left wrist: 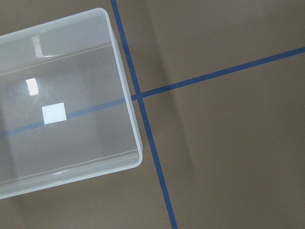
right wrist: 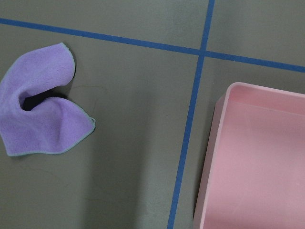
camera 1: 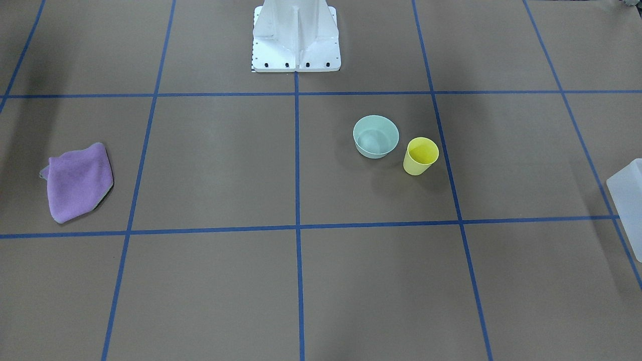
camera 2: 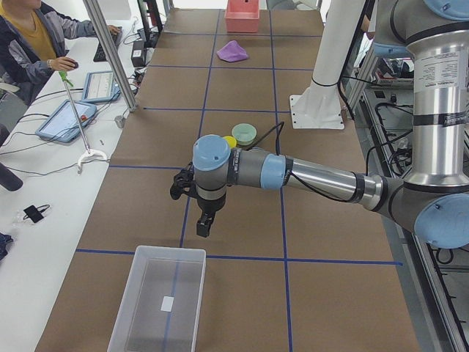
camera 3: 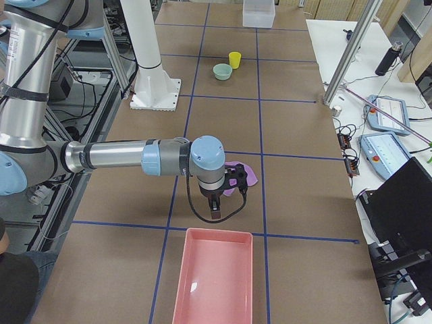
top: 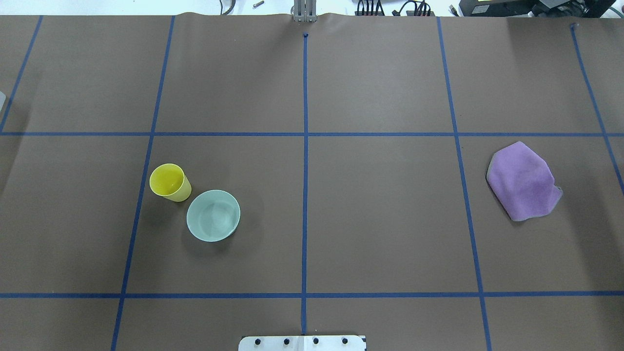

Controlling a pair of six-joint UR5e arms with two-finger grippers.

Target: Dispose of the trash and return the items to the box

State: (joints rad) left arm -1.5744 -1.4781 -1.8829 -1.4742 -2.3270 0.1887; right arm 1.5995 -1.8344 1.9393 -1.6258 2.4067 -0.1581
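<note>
A yellow cup [top: 169, 182] stands upright on the table, with a mint-green bowl [top: 213, 215] close beside it; both are empty. The translucent white box [camera 2: 160, 301] sits at the table's end on my left and also shows, empty, in the left wrist view [left wrist: 62, 119]. My left gripper [camera 2: 206, 226] hangs above the table between the cup and the box. My right gripper [camera 3: 214, 214] hangs at the opposite end. Both show only in the side views, so I cannot tell whether they are open or shut.
A crumpled purple cloth [top: 524, 181] lies on my right side, next to the right gripper. A pink tray [camera 3: 214, 280] sits at that table end and looks empty. The white pedestal base [camera 1: 296, 35] stands at the middle of my side. Blue tape lines grid the brown table.
</note>
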